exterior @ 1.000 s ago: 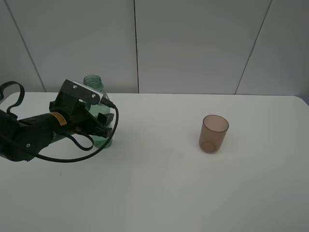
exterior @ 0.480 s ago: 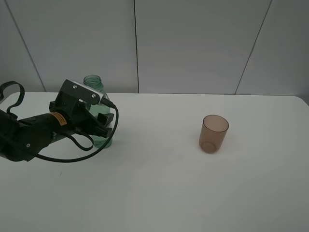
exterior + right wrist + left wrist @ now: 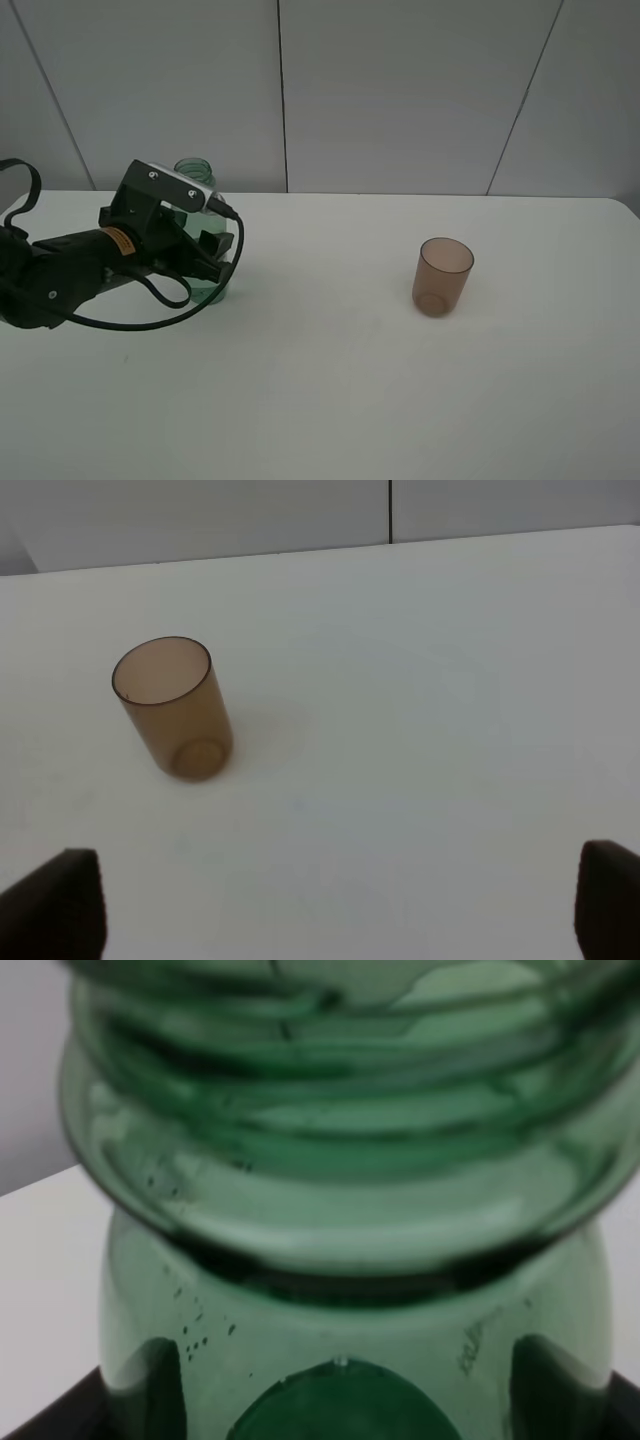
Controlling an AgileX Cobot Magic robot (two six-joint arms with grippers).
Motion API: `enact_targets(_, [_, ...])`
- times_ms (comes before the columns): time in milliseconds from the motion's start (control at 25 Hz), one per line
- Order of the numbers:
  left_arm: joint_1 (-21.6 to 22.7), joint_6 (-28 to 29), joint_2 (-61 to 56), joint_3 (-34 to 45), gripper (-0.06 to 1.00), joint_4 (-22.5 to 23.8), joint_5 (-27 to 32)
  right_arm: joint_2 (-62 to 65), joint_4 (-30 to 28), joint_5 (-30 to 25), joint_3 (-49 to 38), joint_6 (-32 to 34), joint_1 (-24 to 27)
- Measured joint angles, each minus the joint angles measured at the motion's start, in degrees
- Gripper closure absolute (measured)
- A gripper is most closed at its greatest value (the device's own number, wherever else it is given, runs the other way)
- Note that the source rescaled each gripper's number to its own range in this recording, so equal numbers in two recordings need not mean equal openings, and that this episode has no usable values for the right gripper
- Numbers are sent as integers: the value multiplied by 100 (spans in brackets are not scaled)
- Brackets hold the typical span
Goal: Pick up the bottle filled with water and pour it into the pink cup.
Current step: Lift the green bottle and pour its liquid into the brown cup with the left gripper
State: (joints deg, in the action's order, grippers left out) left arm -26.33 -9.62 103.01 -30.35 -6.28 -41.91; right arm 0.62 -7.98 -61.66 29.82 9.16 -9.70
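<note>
The green bottle (image 3: pixel 192 168) stands at the table's back left, capless neck up. My left gripper (image 3: pixel 214 262) is shut on its lower body from the near left, and the arm hides most of it. In the left wrist view the bottle (image 3: pixel 340 1210) fills the picture, with a dark finger in each lower corner around it. The pink cup (image 3: pixel 442 278) stands upright and empty to the right, far from the bottle. It also shows in the right wrist view (image 3: pixel 175 708). My right gripper (image 3: pixel 340 910) is open and empty, back from the cup, and is out of the exterior view.
The white table (image 3: pixel 330 380) stretches wide between bottle and cup. A grey panelled wall (image 3: pixel 400 90) stands right behind its far edge. A black cable (image 3: pixel 150 320) loops from my left arm in front of the bottle.
My left wrist has risen and tipped slightly at the bottle. The bottle's base sits a touch higher in view. The cup has not moved.
</note>
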Motion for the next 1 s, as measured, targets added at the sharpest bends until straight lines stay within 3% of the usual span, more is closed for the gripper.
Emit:
enact_targets(560, [0, 0, -357, -180, 84, 97, 546, 0, 0, 0, 0, 0, 0])
enact_targets(840, [0, 0, -497, -559, 84, 250, 1137, 0, 0, 0, 0, 0, 0])
enact_targets(1000, [0, 0, -570, -910, 84, 453, 1758, 0, 0, 0, 0, 0, 0])
